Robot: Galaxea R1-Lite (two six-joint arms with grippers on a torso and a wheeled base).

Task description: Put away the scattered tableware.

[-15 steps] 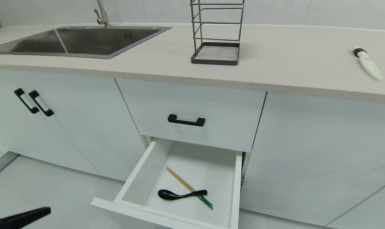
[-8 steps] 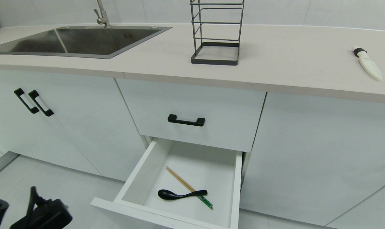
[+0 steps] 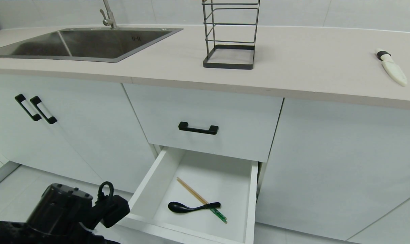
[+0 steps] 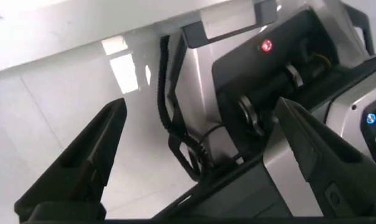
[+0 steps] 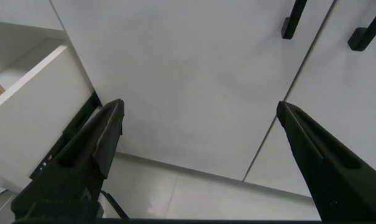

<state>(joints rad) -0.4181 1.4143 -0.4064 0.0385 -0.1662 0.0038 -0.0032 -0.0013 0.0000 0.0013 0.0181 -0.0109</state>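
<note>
Cream-white sheathed knife with a black collar (image 3: 391, 67) lies on the pale bench (image 3: 309, 57) at its far right, well apart from everything else. Its long axis runs far to near with a slight slant: the black collar end points to the far side, the tip nearer and a little further right. It looks to be the one piece left out. The glossy black spoon (image 3: 191, 207) and the pair of wooden chopsticks with green tips (image 3: 194, 194) already lie crossed in the open white lower drawer (image 3: 147, 189), below the middle of the bench.

The right gripper (image 5: 200, 107) has its jaws spread wide with nothing between them. It faces the white cabinet front just beside the open drawer's side wall (image 5: 26, 68), so it seems to sit low, below bench level. The left gripper (image 4: 200, 106) is likewise spread and empty. The left arm (image 3: 66, 210) sits low at the near left, beside the drawer's near-left corner.

The knife is up, far and right of both arms, and the right arm is probably the nearer. A grasp would likely go best across the sheath, at right angles to that far-to-near axis.
</note>
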